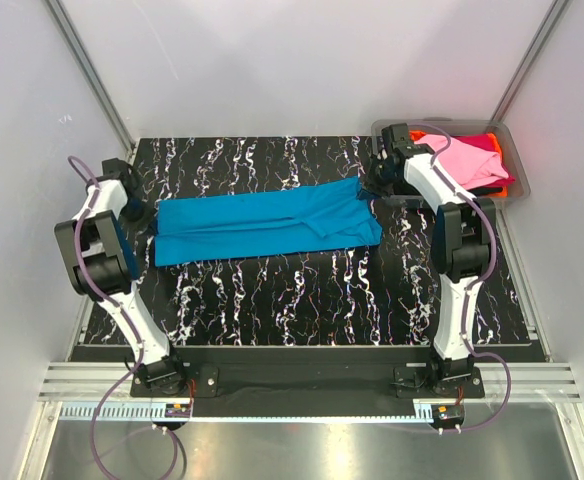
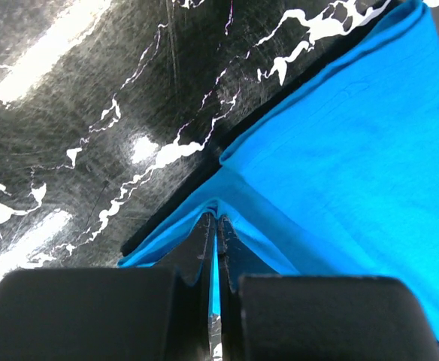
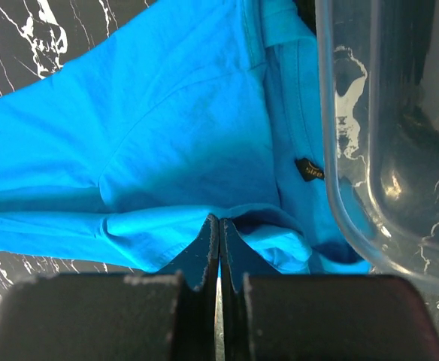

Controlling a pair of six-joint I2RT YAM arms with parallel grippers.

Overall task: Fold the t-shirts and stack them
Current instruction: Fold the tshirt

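The turquoise-blue t-shirt [image 1: 267, 225] lies folded into a long band across the black marbled table [image 1: 302, 300]. My left gripper [image 1: 137, 205] is shut on the shirt's left end; in the left wrist view [image 2: 216, 219] the blue cloth [image 2: 340, 150] is pinched between the jaws. My right gripper [image 1: 377, 185] is shut on the shirt's right end, next to the bin; in the right wrist view [image 3: 219, 220] the cloth [image 3: 167, 128] is pinched and a small black label [image 3: 310, 169] shows. A pink t-shirt [image 1: 462, 160] lies on orange and magenta ones in the bin.
The clear grey plastic bin [image 1: 512, 165] stands at the back right corner, its wall [image 3: 347, 150] close beside my right gripper. White enclosure walls surround the table.
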